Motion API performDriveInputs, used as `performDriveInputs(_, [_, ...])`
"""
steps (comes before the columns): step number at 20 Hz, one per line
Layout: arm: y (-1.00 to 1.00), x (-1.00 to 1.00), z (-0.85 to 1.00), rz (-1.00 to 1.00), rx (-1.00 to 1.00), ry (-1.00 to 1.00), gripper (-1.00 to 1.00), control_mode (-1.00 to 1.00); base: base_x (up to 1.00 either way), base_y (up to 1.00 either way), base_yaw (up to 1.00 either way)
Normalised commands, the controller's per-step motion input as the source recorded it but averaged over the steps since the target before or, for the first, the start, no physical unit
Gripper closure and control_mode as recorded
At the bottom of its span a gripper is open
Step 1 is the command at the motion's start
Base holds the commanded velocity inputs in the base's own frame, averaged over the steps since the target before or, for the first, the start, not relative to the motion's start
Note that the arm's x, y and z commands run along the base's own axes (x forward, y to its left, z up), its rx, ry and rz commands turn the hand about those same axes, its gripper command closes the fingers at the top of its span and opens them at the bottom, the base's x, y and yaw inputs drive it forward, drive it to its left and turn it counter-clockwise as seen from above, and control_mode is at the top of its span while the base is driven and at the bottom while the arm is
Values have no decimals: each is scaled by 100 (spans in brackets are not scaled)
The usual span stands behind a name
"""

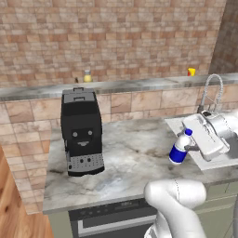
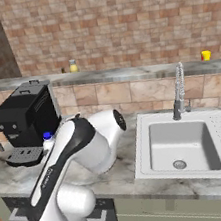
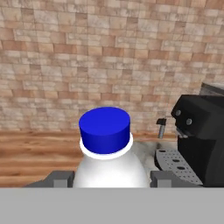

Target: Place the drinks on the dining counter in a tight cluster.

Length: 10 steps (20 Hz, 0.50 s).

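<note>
My gripper (image 1: 186, 148) is shut on a small blue-and-white bottle (image 1: 178, 149) with a blue cap, one of the drinks. The bottle is tilted and held just over the marble worktop, beside the sink's left edge. In the hand view the bottle (image 3: 107, 153) sits between my two dark fingertips (image 3: 59, 178). From the right base view my arm hides all but its cap (image 2: 47, 137) and white shoulder. A yellow bottle with a pale cap (image 1: 87, 76) (image 2: 73, 66) stands far back on the grey ledge above the brick splash. The dining counter is out of view.
A black coffee machine (image 1: 82, 131) (image 2: 24, 121) (image 3: 199, 140) stands on the worktop left of the bottle. The sink (image 2: 181, 144) with its spring faucet (image 1: 211, 93) lies to the right. A small yellow object (image 1: 191, 71) (image 2: 205, 55) rests on the ledge behind the faucet.
</note>
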Motion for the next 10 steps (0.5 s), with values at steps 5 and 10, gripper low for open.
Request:
performDriveInputs(5, [7,-25,32,0,0,-5,100,-100,0,0,0])
performDriveInputs(10, [0,0,0,0,0,0,100,-100,0,0,0])
